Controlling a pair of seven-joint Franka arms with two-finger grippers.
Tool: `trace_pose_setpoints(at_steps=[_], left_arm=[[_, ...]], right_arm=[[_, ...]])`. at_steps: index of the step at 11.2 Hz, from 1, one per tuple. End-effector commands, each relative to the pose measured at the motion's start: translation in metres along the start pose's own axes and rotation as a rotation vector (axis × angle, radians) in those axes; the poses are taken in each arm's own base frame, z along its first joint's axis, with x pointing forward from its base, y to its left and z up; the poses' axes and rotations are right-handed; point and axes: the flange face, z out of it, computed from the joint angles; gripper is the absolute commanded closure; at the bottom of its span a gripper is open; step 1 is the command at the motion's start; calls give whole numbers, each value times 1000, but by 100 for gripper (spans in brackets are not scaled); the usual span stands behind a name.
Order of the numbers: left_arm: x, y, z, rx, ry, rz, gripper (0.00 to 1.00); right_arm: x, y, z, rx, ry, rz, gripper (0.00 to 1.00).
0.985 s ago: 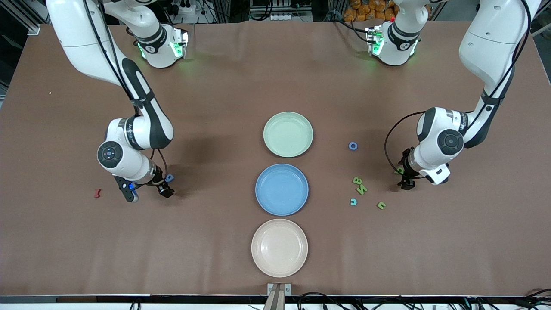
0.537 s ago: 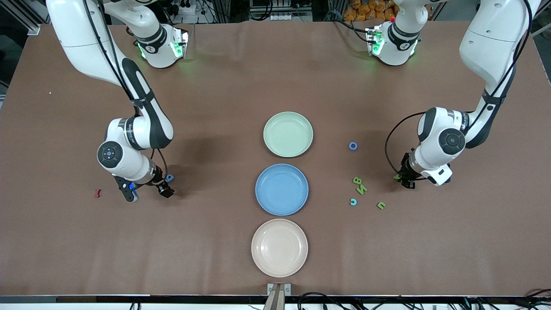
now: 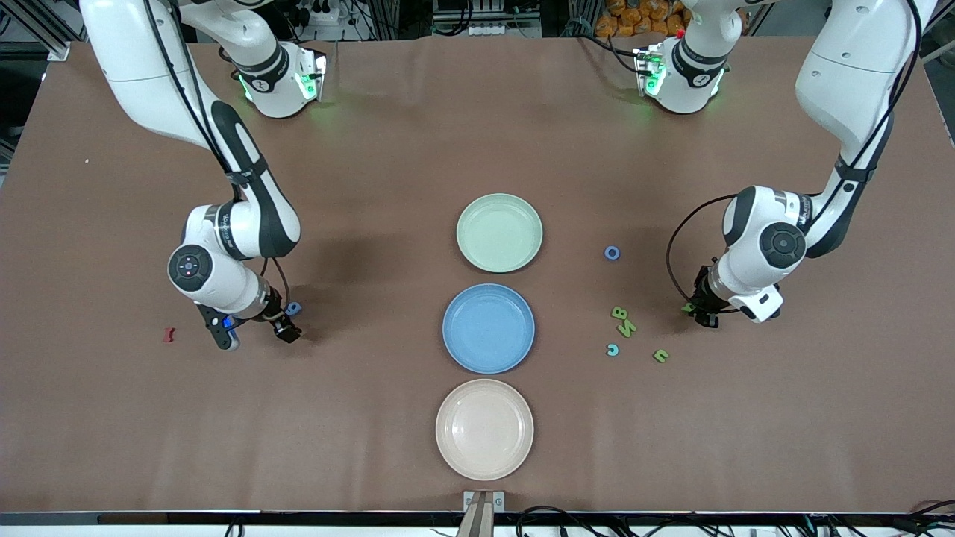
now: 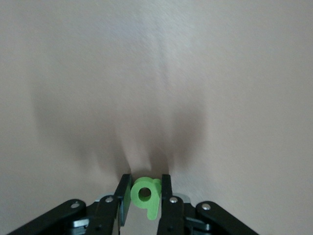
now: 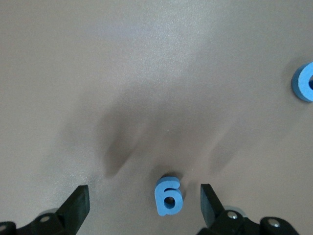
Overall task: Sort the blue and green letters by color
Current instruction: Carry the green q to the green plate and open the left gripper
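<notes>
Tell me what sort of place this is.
Most likely a robotics lab. A brown-covered table carries two white arms bolted along one edge, cables and metal framing run round it, and three plates, green, blue and beige, sit in a row among small foam letters.

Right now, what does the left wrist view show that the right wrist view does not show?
Only the left wrist view: the left gripper shut on a green letter. Only the right wrist view: the right gripper open, low over a blue letter lying between its fingers, and part of another blue letter at the edge. Both share the bare brown table and the shadow of their own gripper.
</notes>
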Motion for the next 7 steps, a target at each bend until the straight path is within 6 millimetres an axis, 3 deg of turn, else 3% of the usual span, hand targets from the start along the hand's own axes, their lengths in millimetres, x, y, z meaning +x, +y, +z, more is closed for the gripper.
trace_pose_setpoints(at_steps=[1, 3, 7], left_arm=[[-36, 17, -15, -51, 11, 46, 100], [-58, 26, -26, -79, 8, 81, 100], [-122, 31, -42, -119, -3, 175, 100]], right_arm=[[-2, 2, -4, 2, -6, 23, 0], [-2, 2, -4, 2, -6, 23, 0], [-3, 1, -5, -1, -8, 18, 0]])
